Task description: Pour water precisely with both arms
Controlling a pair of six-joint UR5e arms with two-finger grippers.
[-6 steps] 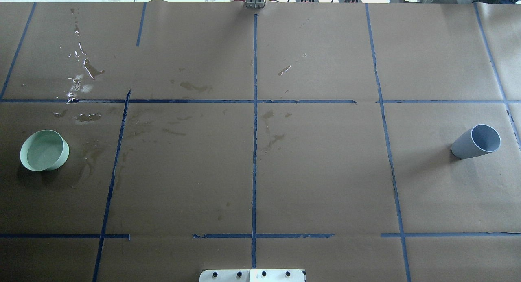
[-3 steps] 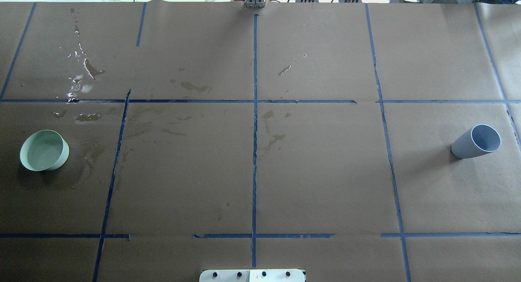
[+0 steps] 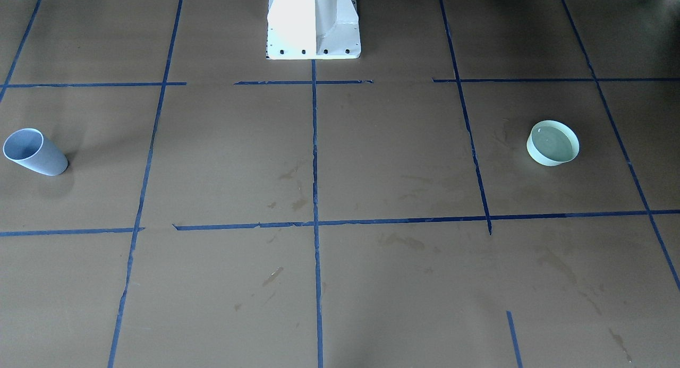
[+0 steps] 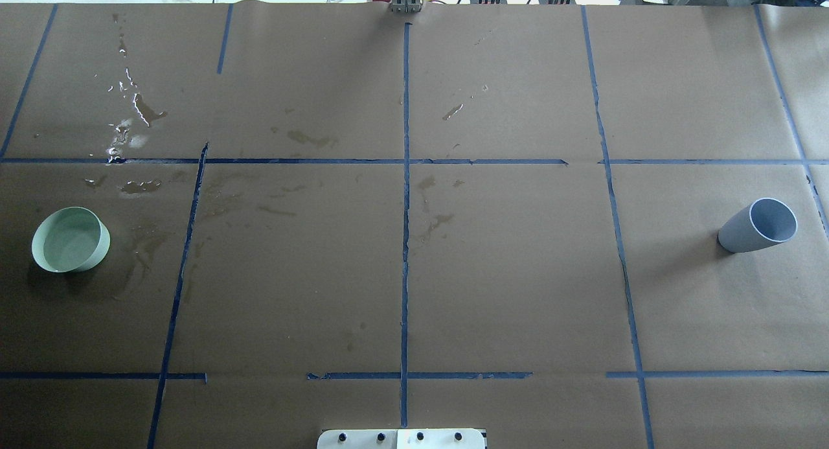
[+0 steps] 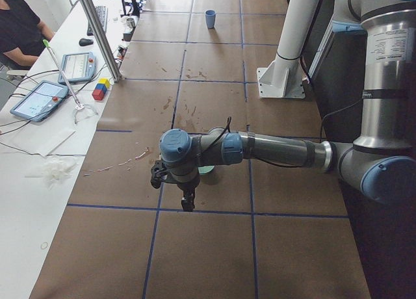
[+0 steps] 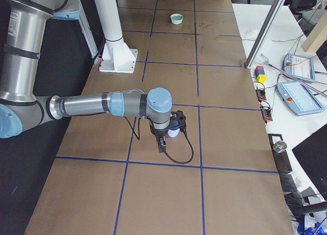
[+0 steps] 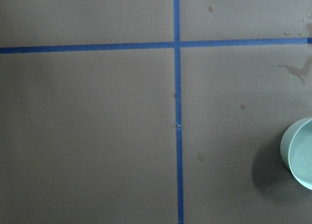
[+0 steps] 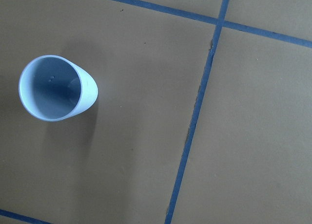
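A pale green shallow bowl (image 4: 70, 240) stands at the table's left; it also shows in the front view (image 3: 552, 143) and at the left wrist view's right edge (image 7: 300, 153). A blue-grey cup (image 4: 758, 225) stands upright at the right, seen from above in the right wrist view (image 8: 57, 87). Spilled water (image 4: 126, 126) glints on the paper beyond the bowl. I cannot tell whether the cup holds water. The left gripper (image 5: 187, 198) hangs just beside the bowl. The right gripper (image 6: 162, 143) hangs by the cup (image 6: 173, 133). Both are open.
Brown paper with a blue tape grid (image 4: 405, 177) covers the table. The white pedestal base (image 3: 313, 23) stands at the robot's edge. Dried stains (image 4: 434, 222) mark the middle. Tablets (image 5: 39, 99), coloured blocks (image 5: 101, 89) and a seated person (image 5: 19, 26) are beyond the far edge.
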